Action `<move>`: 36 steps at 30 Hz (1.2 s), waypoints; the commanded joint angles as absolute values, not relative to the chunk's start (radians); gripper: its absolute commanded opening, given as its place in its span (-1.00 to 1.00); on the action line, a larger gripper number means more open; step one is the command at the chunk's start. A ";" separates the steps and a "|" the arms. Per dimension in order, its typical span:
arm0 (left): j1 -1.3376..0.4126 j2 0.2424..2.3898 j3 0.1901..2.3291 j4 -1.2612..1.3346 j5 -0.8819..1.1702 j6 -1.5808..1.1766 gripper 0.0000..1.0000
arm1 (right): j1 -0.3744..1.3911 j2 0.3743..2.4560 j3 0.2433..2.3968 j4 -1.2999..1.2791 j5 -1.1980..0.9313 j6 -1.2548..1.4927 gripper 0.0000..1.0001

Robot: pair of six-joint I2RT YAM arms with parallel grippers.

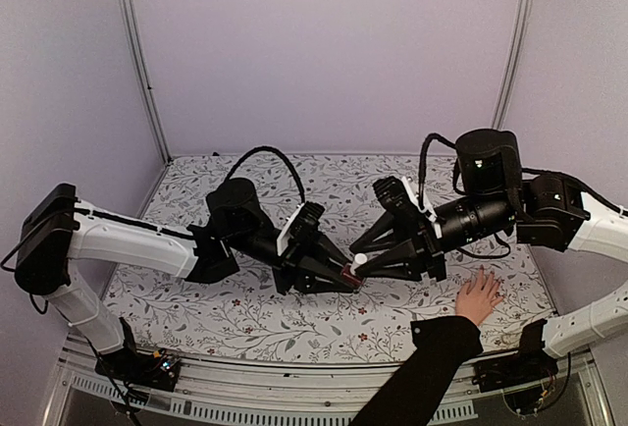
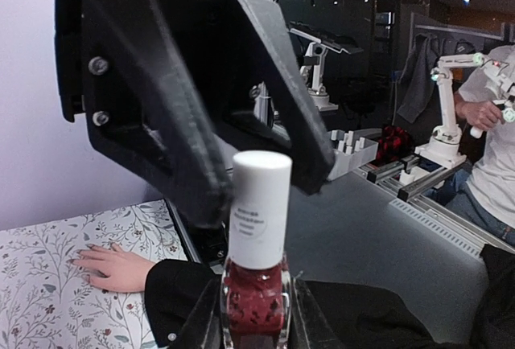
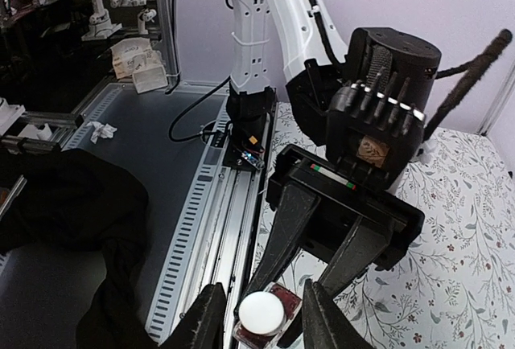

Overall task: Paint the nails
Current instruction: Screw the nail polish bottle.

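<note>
Near edge, right side: black sleeve (image 1: 422, 372) reaches in over the rail. The hand (image 1: 478, 296) lies flat on the flowered counter (image 1: 245, 323), fingers spread and pointing away from the arms' bases.

The nails (image 2: 91, 247) are tiny in every view, so I cannot tell whether any carry colour.

Mid-counter, left of the hand and well apart from it: the two arms meet nose to nose.
- Left gripper (image 1: 334, 277) is clamped tight on the glass body of a small dark-red bottle (image 2: 256, 301). The bottle is lifted off the counter, its cap end toward the right arm.
- White cap (image 2: 259, 204) is still seated on the bottle. No brush is showing.
- Right gripper (image 3: 263, 305) straddles the cap with its jaws set narrow. From its own wrist view a slim gap seems to show on each side, so probably not pinched yet. The angle is steep, so that is a hedge.

Far side: bare flowered cloth, then the plain back wall.

Progress, as I read it:
- Early stage.
- Done: bottle picked up and presented, and the second gripper lined up on the cap.
- Left: grip the cap, twist it off, draw the brush out, carry it across to the hand and stroke each nail.
- No painting is in evidence so far.
</note>
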State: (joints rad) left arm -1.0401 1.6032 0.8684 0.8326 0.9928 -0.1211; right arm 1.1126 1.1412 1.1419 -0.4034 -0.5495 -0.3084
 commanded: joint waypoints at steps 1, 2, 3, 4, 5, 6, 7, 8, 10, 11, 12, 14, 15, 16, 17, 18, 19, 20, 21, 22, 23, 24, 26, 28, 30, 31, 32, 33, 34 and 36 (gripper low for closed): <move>-1.032 1.613 0.896 0.868 1.027 -0.143 -1.00 | 1.127 1.159 1.171 -0.430 -0.584 -0.334 -0.51; -1.033 1.614 0.895 0.869 1.023 -0.143 -1.00 | 1.130 1.160 1.171 -0.428 -0.582 -0.334 -0.60; -1.032 1.611 0.894 0.870 1.018 -0.142 -1.00 | 1.130 1.161 1.169 -0.430 -0.578 -0.334 -0.68; -1.032 1.610 0.891 0.870 1.009 -0.141 -1.00 | 1.129 1.162 1.166 -0.431 -0.574 -0.334 -0.75; -1.032 1.606 0.887 0.873 1.000 -0.139 -1.00 | 1.130 1.163 1.164 -0.432 -0.570 -0.334 -0.80; -1.032 1.601 0.882 0.877 0.990 -0.138 -1.00 | 1.130 1.164 1.161 -0.432 -0.568 -0.334 -0.84; -1.030 1.598 0.878 0.881 0.979 -0.139 -1.00 | 1.131 1.163 1.159 -0.431 -0.567 -0.333 -0.87; -1.028 1.594 0.874 0.886 0.970 -0.138 -1.00 | 1.131 1.163 1.156 -0.429 -0.563 -0.332 -0.90; -1.025 1.585 0.865 0.900 0.947 -0.140 -1.00 | 1.131 1.163 1.148 -0.422 -0.548 -0.330 -0.94; -1.025 1.580 0.861 0.906 0.926 -0.139 -1.00 | 1.131 1.162 1.143 -0.415 -0.536 -0.326 -0.96; -1.024 1.575 0.855 0.915 0.904 -0.139 -1.00 | 1.131 1.161 1.136 -0.408 -0.522 -0.322 -0.98; -1.022 1.562 0.842 0.933 0.862 -0.137 -1.00 | 1.131 1.162 1.124 -0.390 -0.488 -0.307 -1.00; -1.022 1.556 0.835 0.941 0.840 -0.133 -1.00 | 1.130 1.164 1.119 -0.381 -0.474 -0.300 -1.00; -1.022 1.549 0.830 0.946 0.819 -0.129 -1.00 | 1.130 1.164 1.116 -0.372 -0.463 -0.288 -1.00; -1.022 1.542 0.823 0.953 0.795 -0.126 -1.00 | 1.131 1.164 1.113 -0.365 -0.453 -0.275 -1.00; -1.021 1.534 0.816 0.961 0.772 -0.124 -1.00 | 1.131 1.164 1.110 -0.357 -0.440 -0.267 -1.00; -1.021 1.527 0.809 0.965 0.749 -0.120 -1.00 | 1.131 1.164 1.108 -0.354 -0.429 -0.261 -1.00; -1.020 1.518 0.803 0.969 0.726 -0.114 -1.00 | 1.131 1.167 1.105 -0.348 -0.411 -0.256 -1.00; -1.021 1.509 0.795 0.975 0.703 -0.111 -1.00 | 1.131 1.167 1.101 -0.340 -0.392 -0.244 -1.00; -1.021 1.504 0.791 0.977 0.675 -0.106 -1.00 | 1.131 1.167 1.097 -0.331 -0.375 -0.235 -1.00; -1.021 1.497 0.786 0.977 0.648 -0.099 -1.00 | 1.130 1.167 1.092 -0.315 -0.348 -0.229 -1.00; -1.021 1.487 0.781 0.977 0.622 -0.093 -1.00 | 1.130 1.167 1.088 -0.301 -0.323 -0.214 -1.00; -1.024 1.477 0.769 0.981 0.561 -0.081 -1.00 | 1.131 1.171 1.082 -0.278 -0.280 -0.193 -1.00; -1.025 1.469 0.759 0.987 0.486 -0.073 -1.00 | 1.131 1.176 1.079 -0.258 -0.229 -0.167 -1.00; -1.028 1.465 0.753 0.987 0.418 -0.067 -1.00 | 1.131 1.192 1.085 -0.252 -0.181 -0.151 -1.00; -1.028 1.466 0.751 0.990 0.392 -0.065 -1.00 | 1.131 1.203 1.087 -0.249 -0.160 -0.139 -1.00; -1.028 1.471 0.749 0.995 0.363 -0.060 -1.00 | 1.131 1.217 1.087 -0.245 -0.144 -0.132 -1.00; -1.028 1.476 0.748 0.996 0.329 -0.055 -1.00 | 1.131 1.227 1.085 -0.236 -0.120 -0.126 -1.00; -1.029 1.482 0.750 1.000 0.295 -0.054 -1.00 | 1.131 1.242 1.085 -0.227 -0.091 -0.112 -1.00; -1.028 1.500 0.749 1.028 0.224 -0.050 -1.00 | 1.131 1.277 1.086 -0.209 -0.027 -0.092 -1.00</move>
